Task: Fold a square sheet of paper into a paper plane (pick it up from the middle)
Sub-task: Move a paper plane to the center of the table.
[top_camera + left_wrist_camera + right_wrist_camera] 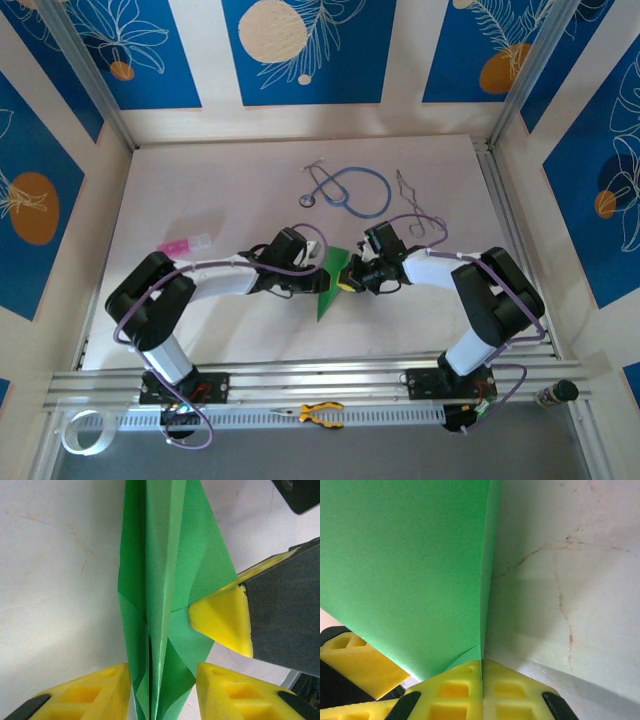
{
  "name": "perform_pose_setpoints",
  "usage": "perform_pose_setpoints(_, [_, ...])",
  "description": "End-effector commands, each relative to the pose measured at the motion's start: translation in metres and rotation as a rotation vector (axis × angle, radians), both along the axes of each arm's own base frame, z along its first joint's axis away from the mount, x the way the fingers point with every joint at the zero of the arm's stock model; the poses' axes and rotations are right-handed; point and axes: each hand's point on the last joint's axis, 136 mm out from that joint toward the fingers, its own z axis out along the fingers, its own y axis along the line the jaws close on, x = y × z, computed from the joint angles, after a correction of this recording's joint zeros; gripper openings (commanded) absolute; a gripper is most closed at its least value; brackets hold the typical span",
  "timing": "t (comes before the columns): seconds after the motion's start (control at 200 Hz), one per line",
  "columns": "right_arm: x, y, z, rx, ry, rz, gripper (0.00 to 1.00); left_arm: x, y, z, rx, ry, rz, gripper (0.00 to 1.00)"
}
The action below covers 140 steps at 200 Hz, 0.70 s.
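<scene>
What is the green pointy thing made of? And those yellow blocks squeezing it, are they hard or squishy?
The paper plane looks like thin paper, bright green and matte: it holds sharp creases and shows no shine. The yellow pads look like moulded plastic or firm rubber, dull, with hollow cells in them. Whether they give when pressed can't be told by looking.

Paper plane [160, 580] is green, tool pads [455, 690] yellow, stethoscope [336, 192] blue, small piece [185, 244] seemingly pink.

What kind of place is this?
Probably a robot test booth: a left arm and a right arm bolted to a metal rail, a white table, and walls with blue leaf panels.
</scene>
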Motion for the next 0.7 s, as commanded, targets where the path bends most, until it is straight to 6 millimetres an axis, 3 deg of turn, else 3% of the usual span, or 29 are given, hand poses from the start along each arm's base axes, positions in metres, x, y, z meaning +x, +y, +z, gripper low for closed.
perform_pose_setpoints(0.0, [0.002,0.005,0.008,0.014,-0.006,0.008,0.06,-0.004,0.006,0.004,0.036,-0.016,0.007,0.39])
perform_pose_setpoints(0.455, [0.003,0.005,0.009,0.013,-0.007,0.011,0.06,-0.008,-0.002,0.009,0.042,-0.031,-0.03,0.29])
perform_pose_setpoints(0.695, [0.002,0.005,0.009,0.015,-0.006,0.013,0.06,-0.008,-0.007,0.013,0.038,-0.045,-0.049,0.29])
